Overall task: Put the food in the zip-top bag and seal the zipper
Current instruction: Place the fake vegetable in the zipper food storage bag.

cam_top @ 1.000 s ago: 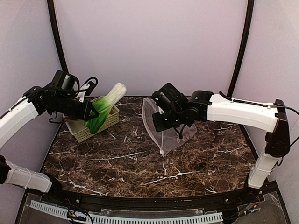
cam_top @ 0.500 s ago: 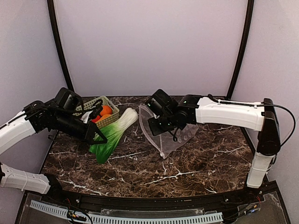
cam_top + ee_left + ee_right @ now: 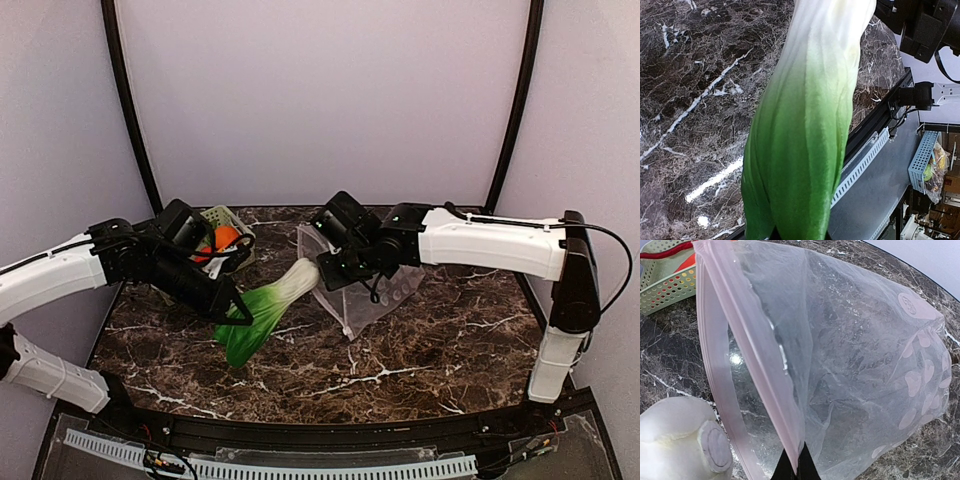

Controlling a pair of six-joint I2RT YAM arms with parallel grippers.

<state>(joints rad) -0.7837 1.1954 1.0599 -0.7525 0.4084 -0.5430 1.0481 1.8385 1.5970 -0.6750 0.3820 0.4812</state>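
Observation:
My left gripper (image 3: 234, 303) is shut on the green leafy end of the toy bok choy (image 3: 268, 310), which it holds slanted above the table. The white stem end (image 3: 685, 440) sits just outside the mouth of the zip-top bag (image 3: 855, 365). The bok choy (image 3: 810, 125) fills the left wrist view and hides the fingers. My right gripper (image 3: 795, 466) is shut on one lip of the bag at the pink zipper (image 3: 757, 357) and lifts it, so the mouth gapes open. Seen from above, the bag (image 3: 378, 296) lies right of centre under the right gripper (image 3: 332, 270).
The pale green lattice basket (image 3: 226, 215) stands at the back left, behind the left arm, with an orange round fruit (image 3: 226, 238) and a red piece (image 3: 205, 254) in it. Its rim (image 3: 662, 292) shows beyond the bag mouth. The table's near edge has a white slotted rail (image 3: 270, 467).
The left arm has carried the bok choy from above the basket down and rightward to the bag mouth. The right gripper shifted slightly left with the bag, then held still.

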